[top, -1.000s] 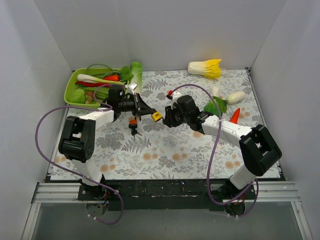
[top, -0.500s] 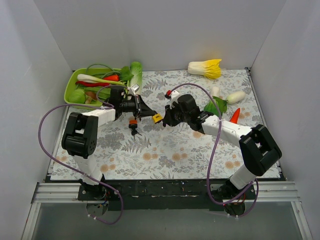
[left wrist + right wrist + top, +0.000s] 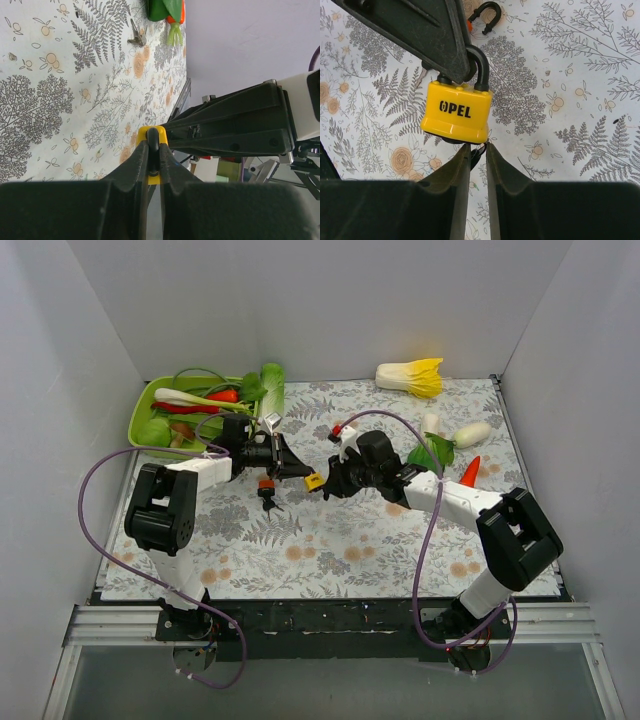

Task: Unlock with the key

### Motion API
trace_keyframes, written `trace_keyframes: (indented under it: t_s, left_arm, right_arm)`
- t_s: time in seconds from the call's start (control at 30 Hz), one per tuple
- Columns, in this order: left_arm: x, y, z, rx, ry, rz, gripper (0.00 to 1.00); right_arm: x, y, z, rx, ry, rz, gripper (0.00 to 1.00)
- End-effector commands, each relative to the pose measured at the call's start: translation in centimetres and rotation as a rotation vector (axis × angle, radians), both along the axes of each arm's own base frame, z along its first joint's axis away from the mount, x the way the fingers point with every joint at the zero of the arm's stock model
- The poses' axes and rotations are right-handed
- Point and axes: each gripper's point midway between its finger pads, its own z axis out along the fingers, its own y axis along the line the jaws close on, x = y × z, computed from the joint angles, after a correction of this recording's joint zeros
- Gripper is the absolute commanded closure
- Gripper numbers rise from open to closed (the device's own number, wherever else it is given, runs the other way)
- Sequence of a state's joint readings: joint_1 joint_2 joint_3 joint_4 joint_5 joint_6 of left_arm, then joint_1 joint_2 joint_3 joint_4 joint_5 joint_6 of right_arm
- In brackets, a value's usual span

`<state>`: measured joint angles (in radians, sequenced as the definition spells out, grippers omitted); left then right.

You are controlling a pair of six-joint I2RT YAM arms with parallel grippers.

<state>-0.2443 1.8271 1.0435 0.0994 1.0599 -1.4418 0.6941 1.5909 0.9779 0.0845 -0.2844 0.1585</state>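
Note:
A yellow OPEL padlock point(image 3: 456, 112) hangs just above the floral mat; it shows small in the top view point(image 3: 313, 481). My left gripper point(image 3: 303, 473) is shut on its black shackle point(image 3: 481, 62), which sits pinched between the fingertips in the left wrist view point(image 3: 152, 150). My right gripper point(image 3: 478, 150) sits directly under the lock body, closing on the dark head of a key point(image 3: 477, 153) that stands at the lock's underside. The key's blade is hidden. In the top view the right gripper point(image 3: 326, 485) meets the lock from the right.
A small orange padlock with keys point(image 3: 266, 490) lies on the mat just left of the grippers. A green tray of vegetables point(image 3: 150, 405) stands at the back left. A cabbage point(image 3: 412, 377), white radish point(image 3: 470, 432), leafy green point(image 3: 432, 452) and carrot point(image 3: 470, 470) lie to the right. A loose key point(image 3: 135, 36) lies on the mat.
The padlock and both grippers have shifted slightly down and toward the near side. The left grip is unchanged; the right gripper has closed further.

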Motion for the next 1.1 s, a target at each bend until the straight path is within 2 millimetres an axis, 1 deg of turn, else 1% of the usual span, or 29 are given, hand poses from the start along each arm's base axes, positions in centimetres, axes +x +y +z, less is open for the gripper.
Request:
trace_keyframes:
  t_s: [0.0,0.07,0.1,0.17,0.33,0.37,0.4,0.47,0.53,0.57,0.73,0.8,0.93,1.07]
  left_arm:
    - [0.4,-0.4,2.2,-0.027,-0.067,-0.033,1.0]
    - [0.4,-0.4,2.3,-0.022,-0.07,-0.029,1.0]
    - [0.5,-0.4,2.3,-0.017,-0.074,-0.024,1.0]
    - [0.5,-0.3,2.3,-0.015,-0.078,-0.022,1.0]
    - [0.6,-0.3,2.4,-0.014,-0.084,-0.022,1.0]
    - [0.5,-0.3,2.3,-0.01,-0.083,-0.021,1.0]
    - [0.6,-0.3,2.3,-0.009,-0.084,-0.02,1.0]
    - [0.6,-0.3,2.3,-0.004,-0.085,-0.015,1.0]
    - [0.7,-0.2,2.3,-0.001,-0.09,-0.015,1.0]
    - [0.6,-0.3,2.3,-0.002,-0.088,-0.016,1.0]
    - [0.7,-0.3,2.4,-0.002,-0.09,-0.016,1.0]
    - [0.7,-0.2,2.3,0.001,-0.089,-0.013,1.0]
    - [0.7,-0.2,2.2,0.001,-0.089,-0.013,1.0]
    - [0.6,-0.3,2.3,-0.003,-0.092,-0.02,1.0]
  right_arm:
    - [0.3,0.8,0.4,0.013,0.017,-0.007,0.73]
    - [0.5,0.3,-0.7,-0.036,0.043,-0.038,0.72]
    - [0.7,0.4,-0.6,-0.044,0.043,-0.048,0.71]
    - [0.7,0.3,-1.3,-0.068,0.052,-0.064,0.69]
    - [0.7,0.5,-1.8,-0.085,0.06,-0.106,0.69]
    - [1.0,0.4,-1.9,-0.095,0.052,-0.126,0.69]
    - [0.7,0.1,-2.4,-0.122,0.066,-0.134,0.69]
    - [1.3,-0.2,-2.3,-0.162,0.039,-0.17,0.69]
    - [1.2,-0.4,-2.5,-0.197,0.023,-0.174,0.68]
    - [1.5,-0.4,-2.3,-0.213,0.0,-0.192,0.68]
    - [1.4,-0.1,-2.5,-0.215,-0.003,-0.188,0.66]
    - [1.3,0.1,-2.4,-0.219,-0.005,-0.184,0.64]
    - [1.1,0.0,-2.4,-0.246,-0.029,-0.193,0.62]
    - [1.2,0.3,-1.8,-0.207,-0.049,-0.197,0.69]
